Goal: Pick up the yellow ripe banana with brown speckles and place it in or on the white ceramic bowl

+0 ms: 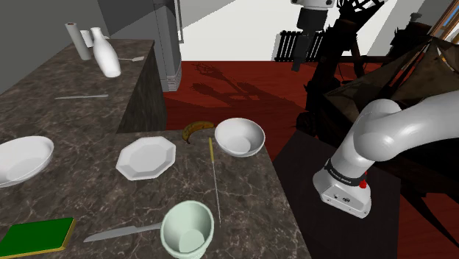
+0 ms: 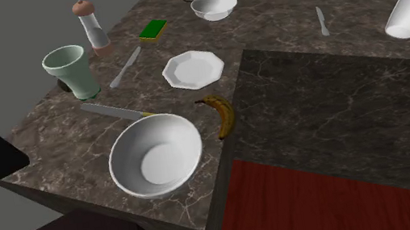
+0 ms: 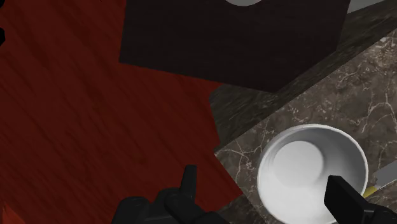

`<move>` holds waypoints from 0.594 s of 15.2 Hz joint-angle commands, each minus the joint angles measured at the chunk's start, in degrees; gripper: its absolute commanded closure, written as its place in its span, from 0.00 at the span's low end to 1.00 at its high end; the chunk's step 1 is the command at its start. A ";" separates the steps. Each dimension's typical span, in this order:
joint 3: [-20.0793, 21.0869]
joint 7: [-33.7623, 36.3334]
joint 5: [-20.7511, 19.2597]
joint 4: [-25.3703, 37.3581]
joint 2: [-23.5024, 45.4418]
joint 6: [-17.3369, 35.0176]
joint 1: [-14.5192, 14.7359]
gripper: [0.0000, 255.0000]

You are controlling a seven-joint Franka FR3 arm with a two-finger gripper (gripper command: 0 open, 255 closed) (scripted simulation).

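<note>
The yellow banana with brown speckles (image 1: 197, 130) (image 2: 222, 114) lies on the dark marble counter at the edge of the counter, just beside the white bowl (image 1: 239, 137) (image 2: 156, 155) (image 3: 312, 175). That bowl stands empty near the counter's corner. In the wrist view my gripper (image 3: 266, 194) hangs high above the bowl and the counter edge. Its two black fingers (image 3: 189, 184) stand far apart with nothing between them. It is open and well clear of the banana.
A white plate (image 1: 146, 157) (image 2: 192, 68), a pale green cup (image 1: 187, 229) (image 2: 71, 71), knives (image 1: 121, 233) (image 2: 321, 20), a long thin utensil (image 1: 215, 176), a green sponge (image 1: 37, 235), a second bowl (image 1: 22, 160) (image 2: 213, 5), a shaker (image 2: 91, 26) and a white vase (image 1: 107, 53) share the counter. Red floor (image 3: 76, 114) lies beyond the edge.
</note>
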 commanded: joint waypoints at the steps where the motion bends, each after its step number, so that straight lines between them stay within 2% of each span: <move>1: 0.00 0.00 0.00 0.00 0.00 0.00 0.00 0.00; 9: 1.26 -4.62 0.96 -1.68 12.51 14.69 3.56 0.00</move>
